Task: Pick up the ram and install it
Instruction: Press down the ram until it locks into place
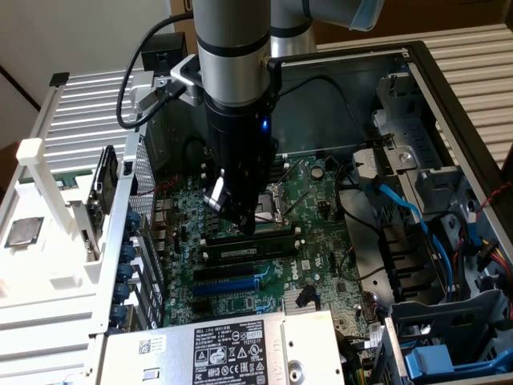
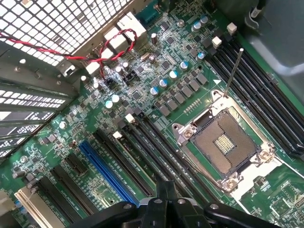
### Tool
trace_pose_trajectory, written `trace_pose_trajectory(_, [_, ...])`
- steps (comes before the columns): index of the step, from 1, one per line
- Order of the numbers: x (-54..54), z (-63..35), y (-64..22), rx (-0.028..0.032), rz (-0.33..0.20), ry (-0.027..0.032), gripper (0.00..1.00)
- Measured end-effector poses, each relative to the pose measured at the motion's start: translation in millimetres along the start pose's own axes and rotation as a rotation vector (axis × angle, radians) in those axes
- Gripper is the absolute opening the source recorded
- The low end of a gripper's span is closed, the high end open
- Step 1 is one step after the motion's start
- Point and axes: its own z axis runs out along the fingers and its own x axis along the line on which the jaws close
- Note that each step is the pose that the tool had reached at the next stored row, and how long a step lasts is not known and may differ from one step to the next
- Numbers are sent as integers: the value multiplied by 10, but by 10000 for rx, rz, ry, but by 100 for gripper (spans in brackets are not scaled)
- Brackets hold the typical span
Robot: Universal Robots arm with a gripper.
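Pincer [image 1: 243, 224] closed, empty, tips just above the ram [image 1: 248, 249] lying in slot. Ram likely light, stiff, fragile; grip by long edges, not chips.

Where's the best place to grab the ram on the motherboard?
Take the ram by its upper long edge near mid-length, coming straight down and pinching its two flat faces. It appears to stand on edge on the motherboard, leaving only that edge free.
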Motion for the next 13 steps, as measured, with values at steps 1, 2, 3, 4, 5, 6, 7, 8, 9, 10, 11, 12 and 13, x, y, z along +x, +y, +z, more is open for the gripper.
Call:
trace_pose_trajectory(1, [0, 0, 0, 1, 121, 4, 10])
trace_pose_trajectory(2, [1, -1, 0, -1, 260, 8, 10])
trace_pose_trajectory(3, [0, 0, 1, -4, 400, 9, 10])
trace_pose_trajectory(4, [0, 0, 1, -7, 540, 10, 10])
trace_pose_trajectory(5, [0, 0, 1, -10, 680, 13, 10])
trace_pose_trajectory(6, [0, 0, 0, -12, 829, 15, 10])
trace_pose_trajectory(7, [0, 0, 1, -14, 967, 18, 10])
trace_pose_trajectory(8, [0, 0, 1, -16, 1097, 20, 10])
trace_pose_trajectory(9, [0, 1, 1, -17, 1227, 22, 10])
trace_pose_trajectory(10, [0, 1, 1, -17, 1349, 26, 10])
trace_pose_trajectory(11, [0, 1, 0, -15, 1459, 31, 10])
trace_pose_trajectory(12, [0, 1, 0, -12, 1561, 37, 10])
trace_pose_trajectory(13, [0, 1, 0, -6, 1659, 45, 10])
